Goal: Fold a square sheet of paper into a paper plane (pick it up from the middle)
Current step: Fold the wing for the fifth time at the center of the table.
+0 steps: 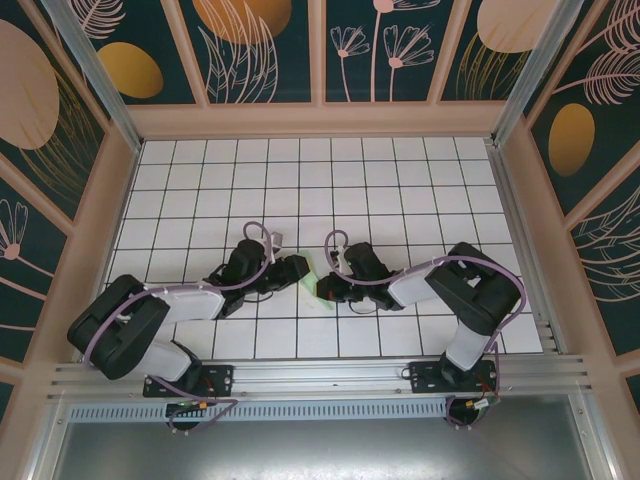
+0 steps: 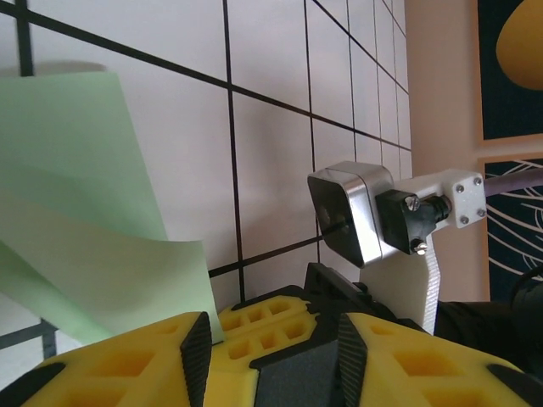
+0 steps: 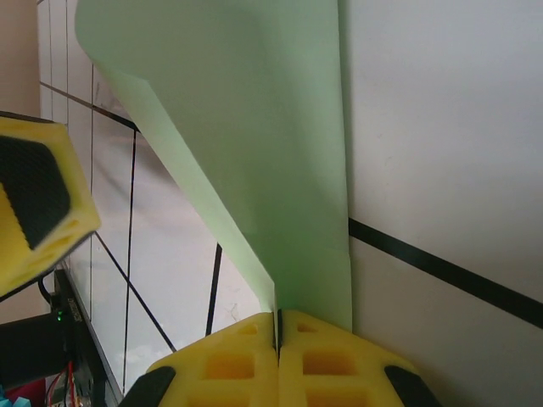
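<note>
Largely hidden from overhead, the sheet sits pinched in the right hand, the left hand spread.

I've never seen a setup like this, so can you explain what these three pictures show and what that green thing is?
These are two robot arms bolted to a white gridded table. One picture looks down from above; the other two come from a camera on each wrist, with its yellow fingers at the bottom. The green thing is a partly folded paper, curling up. The right gripper is shut on its edge. The left gripper is open beside it, nothing between its fingers.
</note>
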`<state>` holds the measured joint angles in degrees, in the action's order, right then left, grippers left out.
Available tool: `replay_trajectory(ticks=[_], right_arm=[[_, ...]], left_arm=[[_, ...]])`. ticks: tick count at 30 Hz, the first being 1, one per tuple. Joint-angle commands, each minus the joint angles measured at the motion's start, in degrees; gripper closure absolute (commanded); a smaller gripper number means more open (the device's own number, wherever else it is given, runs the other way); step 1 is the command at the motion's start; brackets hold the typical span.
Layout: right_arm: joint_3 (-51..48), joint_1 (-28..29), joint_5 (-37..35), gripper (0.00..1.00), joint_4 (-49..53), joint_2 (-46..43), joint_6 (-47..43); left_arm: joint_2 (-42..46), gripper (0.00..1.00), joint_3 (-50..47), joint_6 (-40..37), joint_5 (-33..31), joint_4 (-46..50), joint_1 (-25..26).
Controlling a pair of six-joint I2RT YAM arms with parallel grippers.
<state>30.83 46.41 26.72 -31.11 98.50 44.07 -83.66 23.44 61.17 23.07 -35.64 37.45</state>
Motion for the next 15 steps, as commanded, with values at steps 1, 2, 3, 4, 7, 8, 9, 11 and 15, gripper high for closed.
replay_trajectory(ticks=[1, 2, 3, 4, 7, 8, 9, 11, 15], right_arm=[[0.5, 0.0, -0.4, 0.98, 2.7, 2.9, 1.1], [0.5, 0.0, -0.5, 0.99, 2.8, 3.0, 1.1], [0.7, 0.0, -0.5, 0.98, 2.8, 3.0, 1.2], [0.6, 0.0, -0.5, 0.98, 2.8, 3.0, 1.3], [0.6, 0.0, -0.4, 0.98, 2.7, 3.3, 1.4], [0.6, 0.0, -0.3, 0.98, 2.7, 3.4, 1.3], [0.7, 0.0, -0.3, 0.98, 2.7, 3.4, 1.4], [0.7, 0.0, -0.3, 0.98, 2.7, 3.5, 1.4], [0.8, 0.0, -0.3, 0.96, 2.8, 3.5, 1.6]], left_arm=[[-2.7, 0.53, 2.6, 0.7, 1.7, -6.2, 0.9], [-3.3, 0.53, 3.0, 0.9, 1.8, -6.8, 1.1], [-4.0, 0.52, 3.3, 1.0, 1.9, -7.4, 1.3], [-4.6, 0.52, 3.6, 1.1, 1.9, -7.8, 1.4], [-6.5, 0.52, 4.2, 0.9, 1.4, -7.9, 1.5], [-7.0, 0.52, 4.2, 0.9, 1.0, -7.7, 1.5], [-7.6, 0.52, 4.3, 0.9, 0.6, -7.8, 1.5], [-8.4, 0.52, 4.4, 0.6, -0.5, -7.3, 1.5], [-10.0, 0.52, 4.4, -0.8, -3.0, -5.9, 1.5]])
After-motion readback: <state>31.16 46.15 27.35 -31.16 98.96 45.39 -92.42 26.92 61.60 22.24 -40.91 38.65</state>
